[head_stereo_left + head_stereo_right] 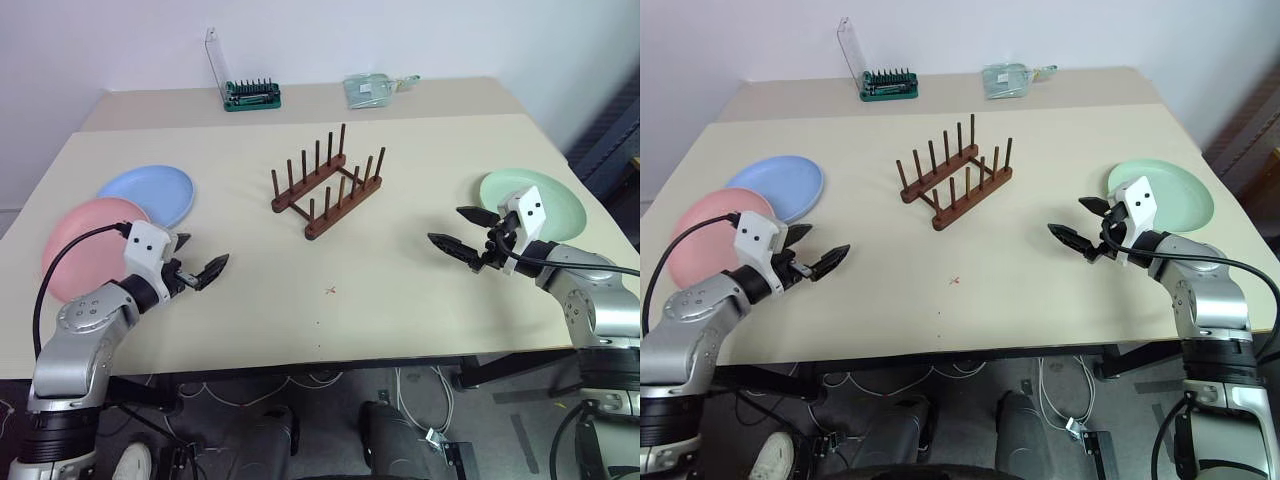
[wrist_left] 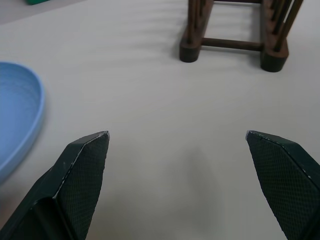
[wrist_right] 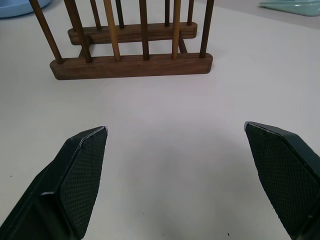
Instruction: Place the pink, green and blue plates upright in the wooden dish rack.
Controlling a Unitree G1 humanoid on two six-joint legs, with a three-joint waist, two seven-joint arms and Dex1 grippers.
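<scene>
1. Left gripper (image 1: 197,265) hangs wide open, empty; pink plate (image 1: 75,240) lies just left of it, blue plate (image 1: 150,192) farther back.
2. Right gripper (image 1: 465,232) gapes empty; green plate (image 1: 555,208) lies just right.
3. Wooden dish rack (image 1: 327,184) stands empty, centre-far, rails running diagonally.

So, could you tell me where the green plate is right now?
The green plate lies flat at the table's right edge, just behind the open right hand.

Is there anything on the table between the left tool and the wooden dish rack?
No. In the left wrist view, only bare table lies between the open left tool and the empty wooden dish rack; the blue plate sits off to one side.
</scene>
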